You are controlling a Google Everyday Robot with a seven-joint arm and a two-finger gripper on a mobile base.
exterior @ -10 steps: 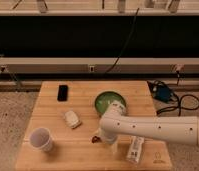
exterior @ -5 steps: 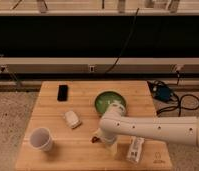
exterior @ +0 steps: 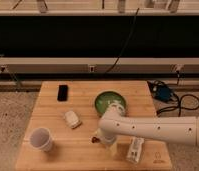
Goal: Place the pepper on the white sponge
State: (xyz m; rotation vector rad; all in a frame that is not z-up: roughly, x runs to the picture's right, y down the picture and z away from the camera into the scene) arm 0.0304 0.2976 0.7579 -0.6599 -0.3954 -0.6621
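No displacement is registered against the frame taken half a second before: the arm, the gripper and every object on the counter are found in the same positions.

Nearest the front edge, a white bottle is seen lying on its side, right of centre. A white cup stands upright at the front left, well apart from the other items.

The arm enters from the right and is bent downward over the front centre of the counter. The gripper is held low there, close to the surface and just left of the bottle. Whether it is open or closed cannot be determined, as it is largely covered by the arm.

The pepper is located just beside the gripper, on its left, at counter level. Whether it is touched by the gripper cannot be told. It is not on the white sponge, which lies flat farther back and to the left, apart from the pepper.

Behind the arm, a green bowl is placed near the middle of the counter, its near rim partly hidden by the arm. A black phone lies flat at the rear left.

Beyond the counter's right rear corner, a blue device with dark cables rests on the floor.
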